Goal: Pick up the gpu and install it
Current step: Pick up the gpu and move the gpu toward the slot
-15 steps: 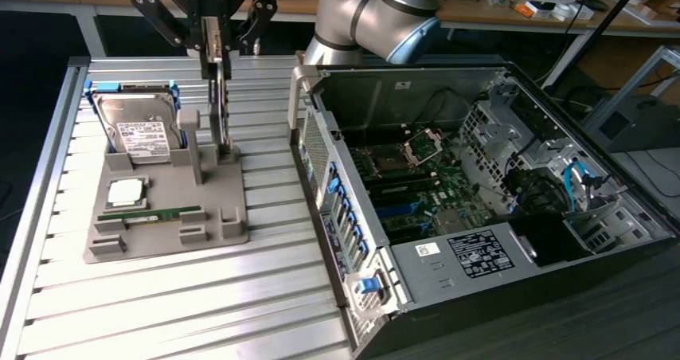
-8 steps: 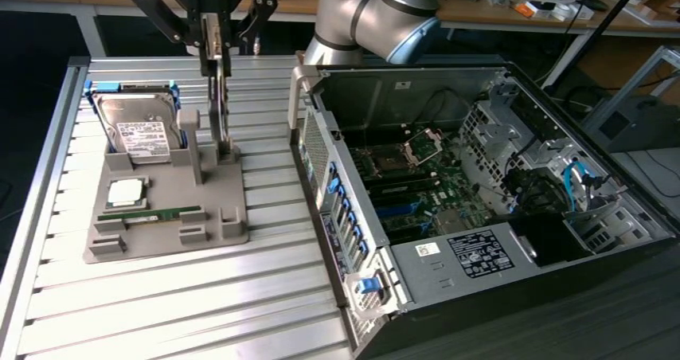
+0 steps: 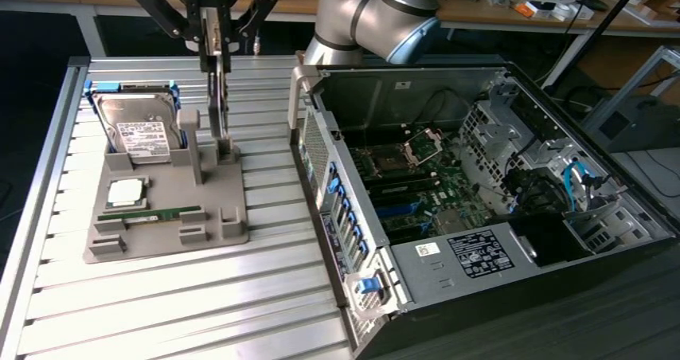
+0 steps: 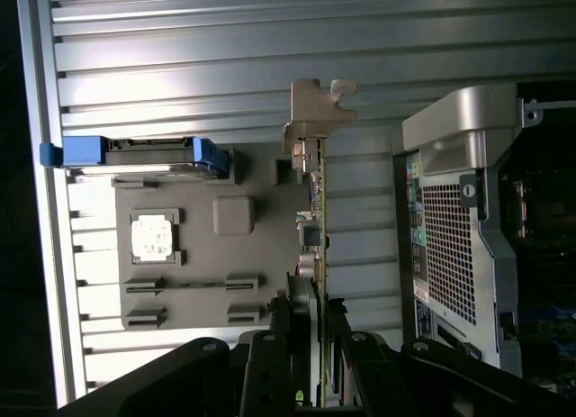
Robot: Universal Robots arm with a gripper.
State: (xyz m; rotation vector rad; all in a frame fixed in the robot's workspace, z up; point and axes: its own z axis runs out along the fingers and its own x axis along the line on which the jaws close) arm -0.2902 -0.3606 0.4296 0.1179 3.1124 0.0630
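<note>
gripper (image 3: 216,45) upper left of the exterior view, half-closed and pinching the gpu (image 3: 220,105) edge-on, grey tray (image 3: 159,234) holds hard drive (image 3: 143,133), cpu (image 3: 126,191), memory stick (image 3: 149,214), open pc case (image 3: 314,129) at right

A robotics lab: slotted aluminium table (image 3: 159,296), opened computer case (image 3: 478,185), cluttered workbenches (image 3: 552,9) behind.

Strong overhead glare across the slatted table (image 3: 159,296), dim shadow inside the open computer case (image 3: 404,89).

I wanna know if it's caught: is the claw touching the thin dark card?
Touching. The wrist view shows the gripper clamped on both faces of the gpu, with no gap.
</note>
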